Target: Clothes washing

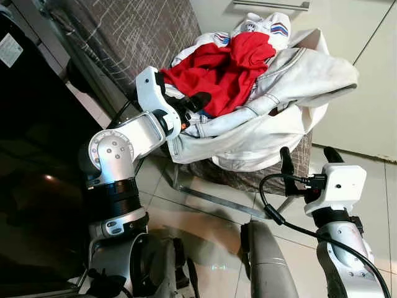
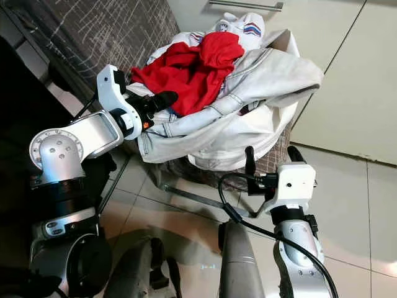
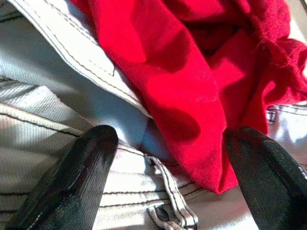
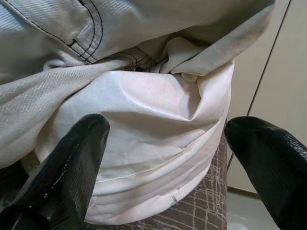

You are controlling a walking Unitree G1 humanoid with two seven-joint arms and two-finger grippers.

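A white fabric hamper (image 4: 158, 143) stands heaped with clothes on a grey patterned seat (image 1: 273, 177). A red garment (image 1: 229, 68) lies on top, draped over pale denim (image 1: 298, 74). Behind it sits a white top with red and blue stripes (image 1: 267, 26). My left gripper (image 1: 195, 102) is raised to the pile's left side, open. In the left wrist view its fingers (image 3: 91, 158) straddle the red garment's lower edge (image 3: 192, 120) and the denim seam without closing on either. My right gripper (image 1: 308, 156) stands open below the hamper's front right, fingers pointing up at its wall.
Grey patterned upholstery (image 1: 124, 31) runs along the back left. A dark glossy surface (image 1: 31, 155) fills the left side. Pale cupboard doors (image 1: 372, 93) with a bar handle (image 1: 271, 5) stand behind and to the right. The seat's metal legs (image 1: 205, 195) rest on a tiled floor (image 1: 211, 230).
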